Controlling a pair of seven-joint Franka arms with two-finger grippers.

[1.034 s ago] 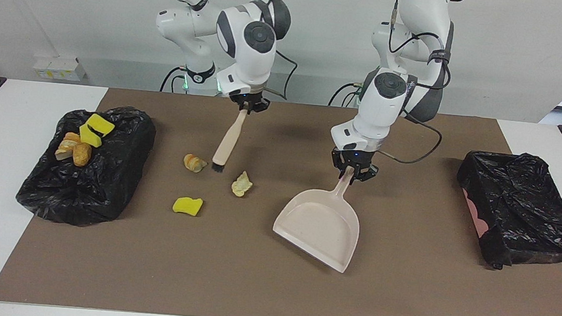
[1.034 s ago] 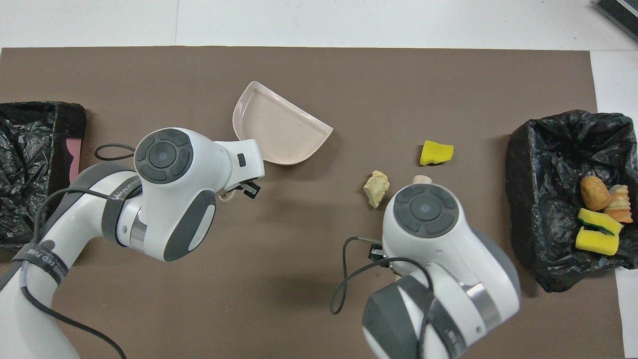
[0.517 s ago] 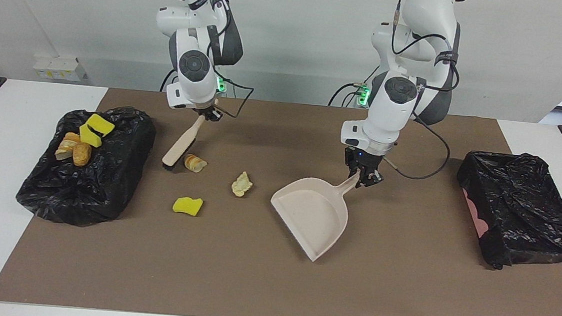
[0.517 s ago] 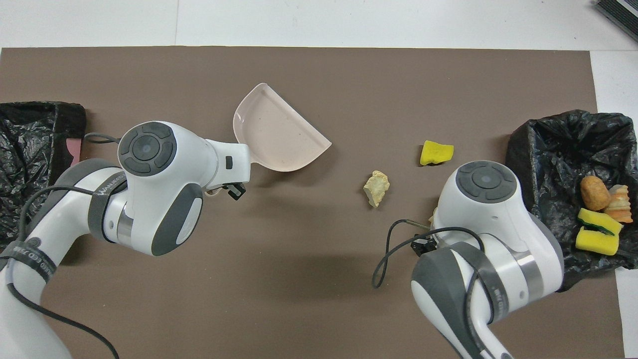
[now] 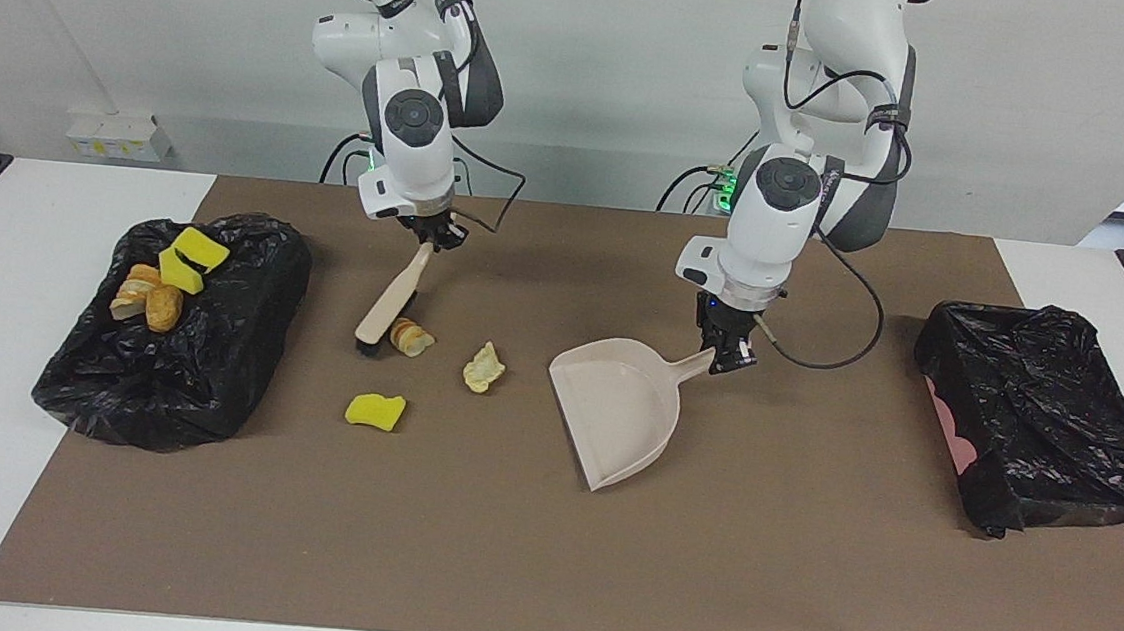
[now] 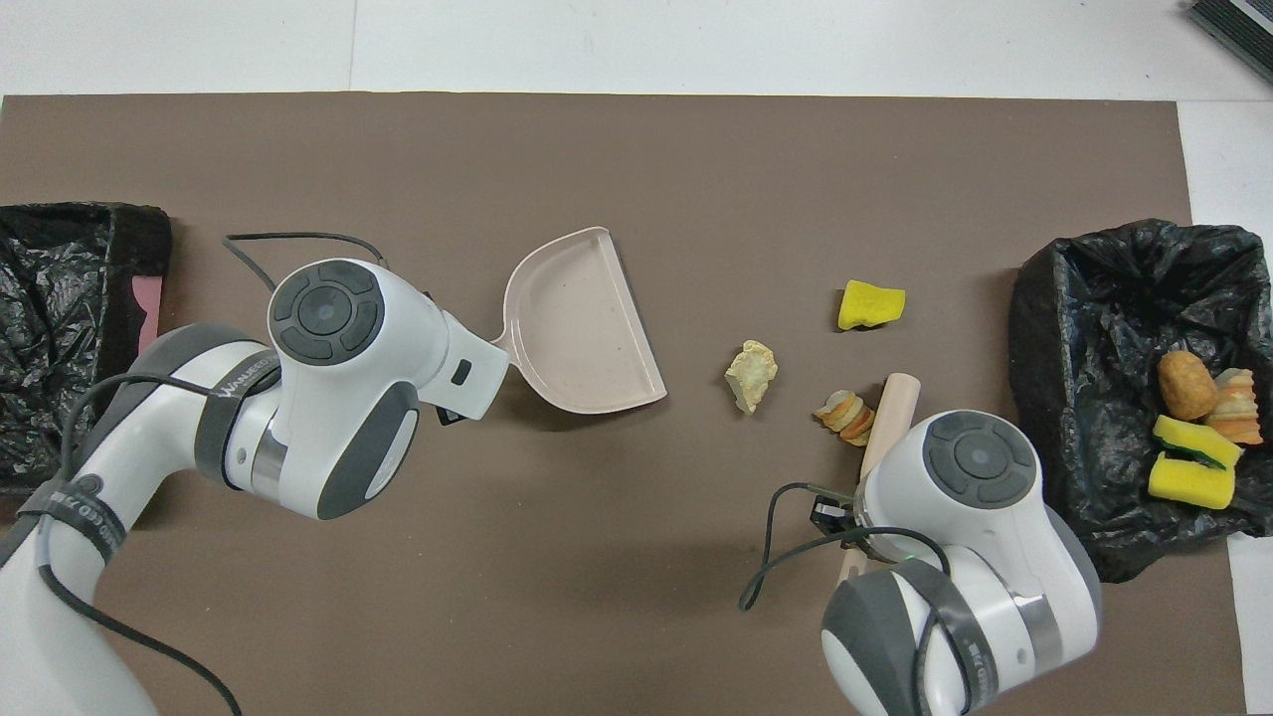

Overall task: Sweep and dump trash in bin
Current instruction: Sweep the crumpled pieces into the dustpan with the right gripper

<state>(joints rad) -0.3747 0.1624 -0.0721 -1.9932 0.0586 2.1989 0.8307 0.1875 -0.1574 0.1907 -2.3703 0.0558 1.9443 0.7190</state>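
Facing view shows the right gripper (image 5: 436, 235) clamped on the brush (image 5: 391, 298) handle, now shifted toward the table's middle from where it stood half a second ago beside the black bag (image 5: 218, 349) at the right arm's end. The brush slants down with its bristles on the brown mat (image 5: 503, 552), touching the sliced bread piece (image 5: 411, 337), which has been pushed a little toward the dustpan (image 5: 614, 415) and farther from the robots. The pale crumpled scrap (image 5: 484, 367) and the yellow sponge (image 5: 375, 410) lie loose on the mat where they were, the sponge farthest from the robots. Four more scraps (image 5: 163, 282) sit on the bag as before. The left gripper (image 5: 725, 353) is closed on the dustpan handle; the pan has turned since the earlier frame, so its open edge now faces the scraps more squarely, near the pale scrap but apart from it. Overhead, the pan (image 6: 587, 323) lies flat on the mat with nothing in it. A second black-lined bin (image 5: 1036, 413) stands at the left arm's end, unchanged.
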